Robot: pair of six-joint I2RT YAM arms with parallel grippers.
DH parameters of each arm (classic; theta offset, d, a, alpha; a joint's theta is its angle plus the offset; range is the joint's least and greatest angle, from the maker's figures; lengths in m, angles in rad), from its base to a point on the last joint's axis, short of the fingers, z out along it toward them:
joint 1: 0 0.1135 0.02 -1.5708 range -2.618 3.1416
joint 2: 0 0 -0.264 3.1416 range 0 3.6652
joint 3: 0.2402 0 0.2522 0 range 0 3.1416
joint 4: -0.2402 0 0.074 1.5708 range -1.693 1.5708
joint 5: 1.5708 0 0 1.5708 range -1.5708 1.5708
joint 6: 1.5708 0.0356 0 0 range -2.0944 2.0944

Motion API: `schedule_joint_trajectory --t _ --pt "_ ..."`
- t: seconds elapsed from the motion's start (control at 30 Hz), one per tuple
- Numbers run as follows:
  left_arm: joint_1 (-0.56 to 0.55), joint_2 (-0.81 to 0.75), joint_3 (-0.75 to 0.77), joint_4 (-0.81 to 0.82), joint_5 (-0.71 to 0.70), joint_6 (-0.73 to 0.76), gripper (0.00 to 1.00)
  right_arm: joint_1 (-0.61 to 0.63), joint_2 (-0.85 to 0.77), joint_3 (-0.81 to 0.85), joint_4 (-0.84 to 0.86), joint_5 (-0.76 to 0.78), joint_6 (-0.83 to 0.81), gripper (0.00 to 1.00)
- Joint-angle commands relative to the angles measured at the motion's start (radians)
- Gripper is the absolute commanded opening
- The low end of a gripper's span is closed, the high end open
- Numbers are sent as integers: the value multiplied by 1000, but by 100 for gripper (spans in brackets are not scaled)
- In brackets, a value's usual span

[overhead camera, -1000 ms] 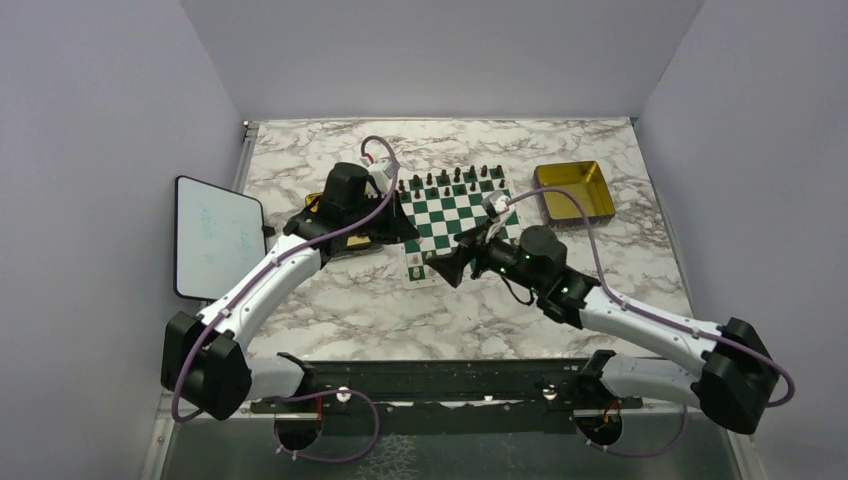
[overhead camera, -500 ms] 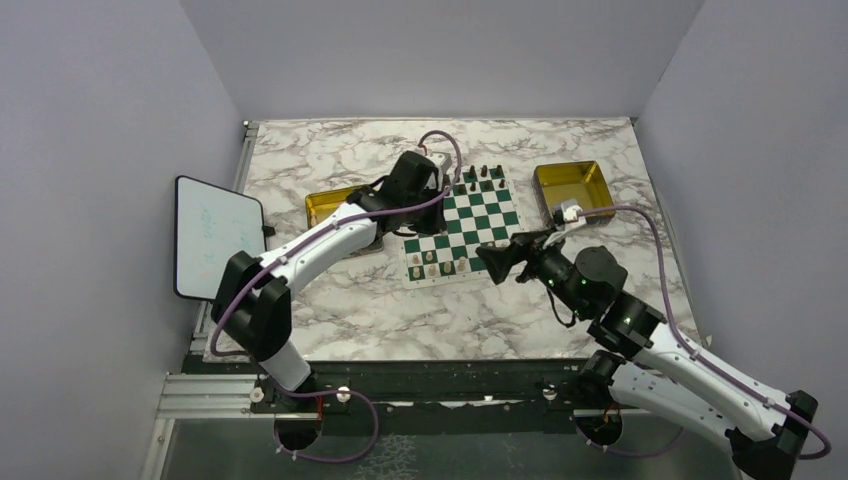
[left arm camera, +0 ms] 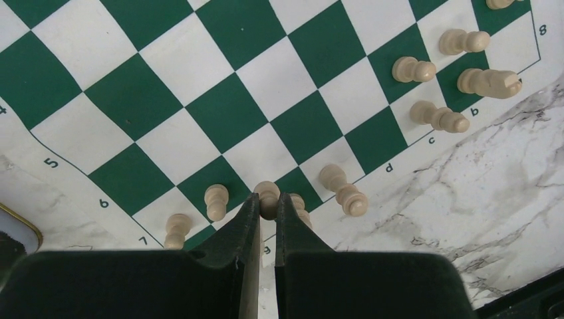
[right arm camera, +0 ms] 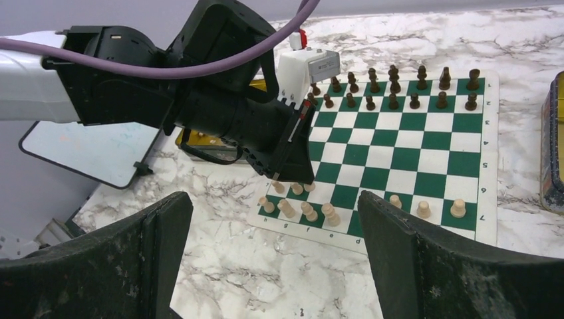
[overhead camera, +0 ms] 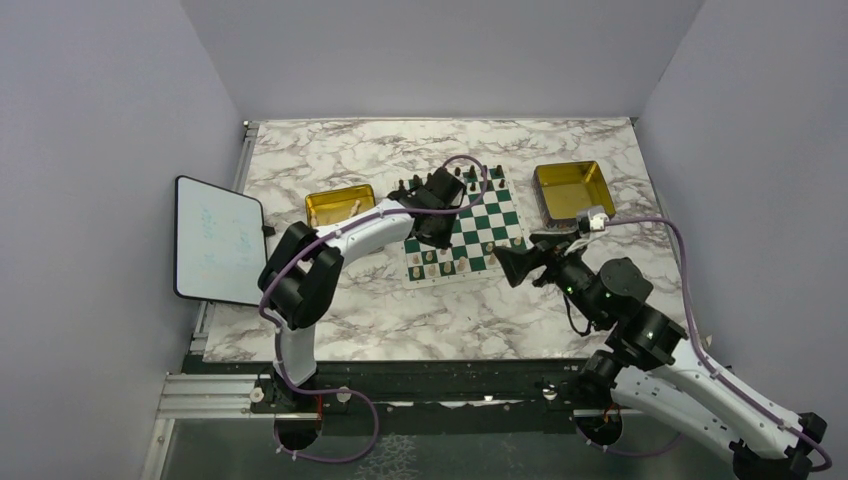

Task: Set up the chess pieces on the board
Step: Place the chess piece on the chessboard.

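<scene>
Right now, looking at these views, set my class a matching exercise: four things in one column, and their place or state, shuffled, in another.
Column one:
1 left gripper
2 right gripper
3 dark chess pieces
4 white tablet

Column two:
A open and empty
B on the far rows of the board
C at the far left, off the board
D shut on a cream chess piece

Pairs: 1-D, 2-A, 3-B, 4-C.
</scene>
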Motion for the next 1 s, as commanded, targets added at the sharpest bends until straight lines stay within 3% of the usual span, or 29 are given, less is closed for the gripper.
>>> schedule_joint_trajectory --t 0.0,0.97 --pt "-5 22 47 -26 -54 16 6 6 27 15 -27 22 -18 100" --pt "-6 98 50 25 -13 27 7 6 36 12 -17 20 -41 100"
